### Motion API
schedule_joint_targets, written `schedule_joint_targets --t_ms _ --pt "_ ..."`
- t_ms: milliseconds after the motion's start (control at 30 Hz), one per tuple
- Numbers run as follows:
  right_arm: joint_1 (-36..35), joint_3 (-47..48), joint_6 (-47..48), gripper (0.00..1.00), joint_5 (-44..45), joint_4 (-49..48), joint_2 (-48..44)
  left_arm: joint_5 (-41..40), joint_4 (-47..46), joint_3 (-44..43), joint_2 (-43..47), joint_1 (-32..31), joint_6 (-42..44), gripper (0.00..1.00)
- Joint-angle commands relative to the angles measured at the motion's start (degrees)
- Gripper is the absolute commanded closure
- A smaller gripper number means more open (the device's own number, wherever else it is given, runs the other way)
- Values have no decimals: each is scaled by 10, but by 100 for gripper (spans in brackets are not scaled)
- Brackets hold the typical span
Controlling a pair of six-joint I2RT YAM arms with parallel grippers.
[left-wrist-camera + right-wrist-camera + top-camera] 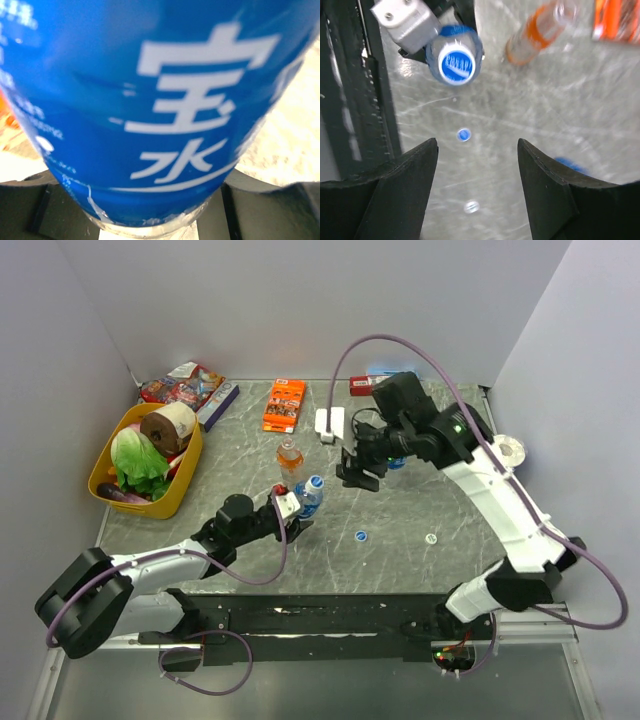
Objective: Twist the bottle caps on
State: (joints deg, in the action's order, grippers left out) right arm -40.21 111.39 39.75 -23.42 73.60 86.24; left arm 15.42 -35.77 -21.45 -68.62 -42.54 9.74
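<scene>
Clamps left end effector (296, 506) on blue-labelled bottle (309, 492), blue cap (456, 62) seated atop. Holds right end effector (357, 474) spread apart above worktop (400, 570). Lying apart there: loose blue cap (360, 536), whitish cap (431, 538); near them, standing orange-liquid bottle (289, 458).

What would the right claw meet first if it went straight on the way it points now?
Probably the capped blue-labelled bottle in the left claw, which is held ahead of the open right claw; depth is unclear.
</scene>
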Motion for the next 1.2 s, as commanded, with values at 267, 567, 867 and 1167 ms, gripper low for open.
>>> schedule_joint_targets --t_ms 267,567,867,1167 --pt "-80 -70 244 27 -98 -54 -85 137 20 -43 15 8 103 99" --pt "-97 -78 322 28 -104 -7 -69 149 25 -47 19 11 106 99" --pt "-98 -72 356 31 -102 -7 -51 161 47 -59 16 11 158 99" --pt "-97 -58 384 44 -106 19 -27 167 47 -65 12 16 166 99"
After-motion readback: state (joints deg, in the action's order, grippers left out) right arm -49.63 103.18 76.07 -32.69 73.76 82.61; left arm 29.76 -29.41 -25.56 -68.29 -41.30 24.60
